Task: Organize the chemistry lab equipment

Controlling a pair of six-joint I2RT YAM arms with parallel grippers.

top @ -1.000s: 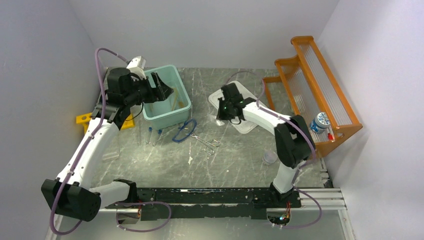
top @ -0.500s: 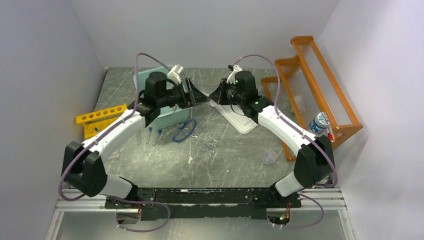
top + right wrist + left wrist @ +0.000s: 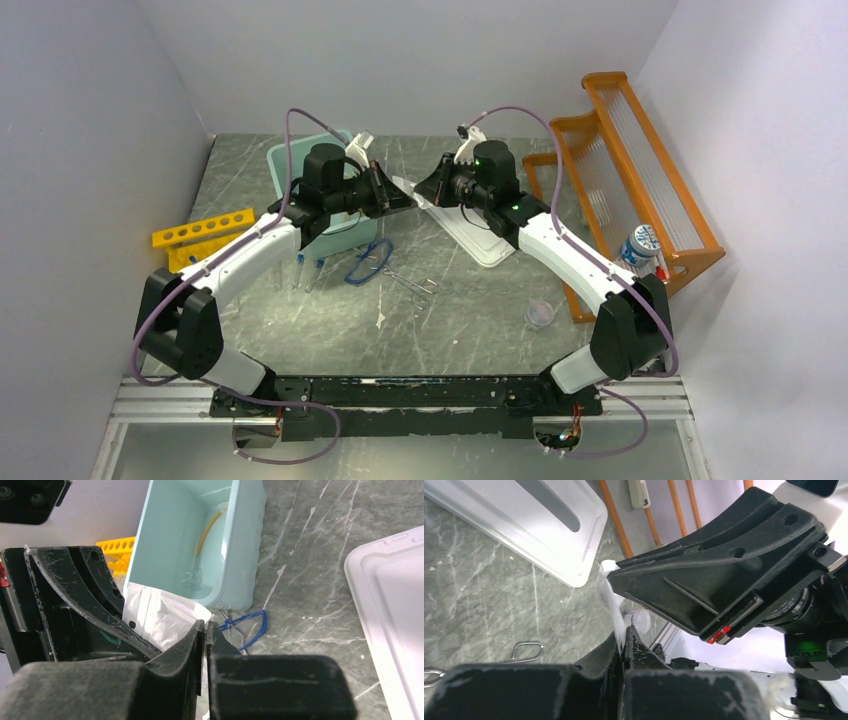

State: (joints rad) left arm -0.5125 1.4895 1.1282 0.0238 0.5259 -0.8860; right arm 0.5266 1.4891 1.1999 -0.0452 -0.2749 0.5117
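Top external view: the left gripper (image 3: 400, 198), open over the teal bin (image 3: 245, 540) a second ago, has swung to meet the right gripper (image 3: 424, 190) above the desk (image 3: 470, 320). Both now clamp one white plastic bag (image 3: 160, 615), probably to pull it open. Forceps (image 3: 418, 286), blue-framed safety glasses (image 3: 368, 258) and test tubes (image 3: 306, 270) lie on the desk just below.

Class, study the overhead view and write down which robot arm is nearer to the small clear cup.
Right. The right arm runs close beside the clear cup, just behind it and to its right. The left arm is far off on the cup's left, across the table.
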